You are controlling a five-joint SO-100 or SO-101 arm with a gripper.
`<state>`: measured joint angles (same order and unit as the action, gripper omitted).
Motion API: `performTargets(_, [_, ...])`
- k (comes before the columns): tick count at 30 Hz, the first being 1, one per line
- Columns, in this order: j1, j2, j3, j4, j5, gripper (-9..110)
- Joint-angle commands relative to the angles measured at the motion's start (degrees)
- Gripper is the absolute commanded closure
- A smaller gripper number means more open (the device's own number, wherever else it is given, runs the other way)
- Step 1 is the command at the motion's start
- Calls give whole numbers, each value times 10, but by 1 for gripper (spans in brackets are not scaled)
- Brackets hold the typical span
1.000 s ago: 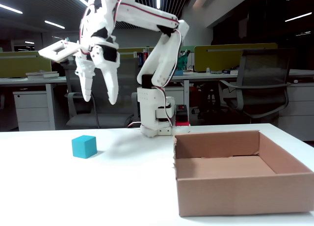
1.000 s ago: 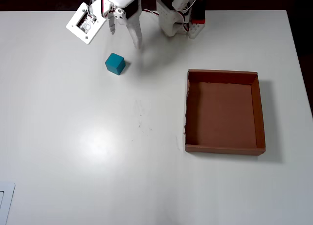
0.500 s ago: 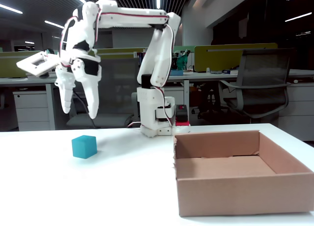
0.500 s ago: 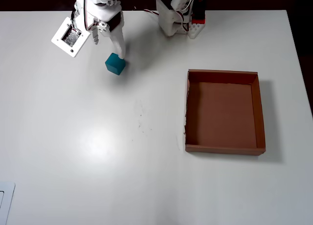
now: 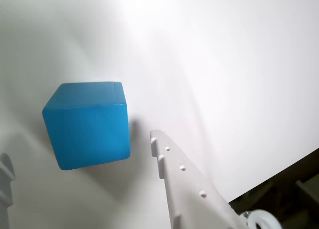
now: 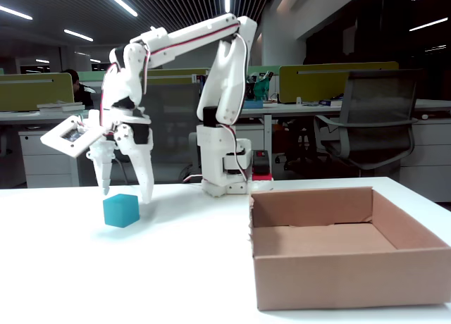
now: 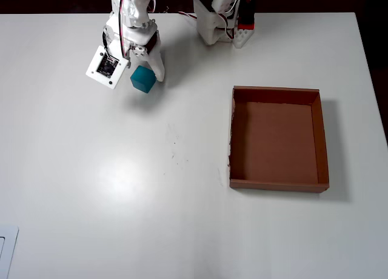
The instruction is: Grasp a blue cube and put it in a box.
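blue cube (image 6: 121, 210) sits on table (image 7: 121, 200) between spread, empty jaws of gripper (image 6: 125, 194); tips look off-centre, closing may nudge or twist it, far from box (image 7: 278, 138).

White table (image 7: 121, 200) with blue cube (image 7: 143, 79), box (image 7: 323, 139), arm base (image 7: 219, 25)

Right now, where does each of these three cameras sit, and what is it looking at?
Wrist view: rides on the arm, looking down at the blue cube between white fingers.
Fixed view: at table height, facing the whole arm, the open gripper and the box.
Overhead view: looks straight down on the table.
All three share the cube.
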<state>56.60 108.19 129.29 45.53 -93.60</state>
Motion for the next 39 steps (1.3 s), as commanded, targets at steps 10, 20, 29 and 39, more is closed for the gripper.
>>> performTargets(10, [-4,-33,30,-67,-14,65])
performTargets(20, [-6,-40,24,-65,-5,71])
performTargets(29, [-13,-33,25,-58,15,77])
performTargets(39, [-25,-33,25,-63,40,80])
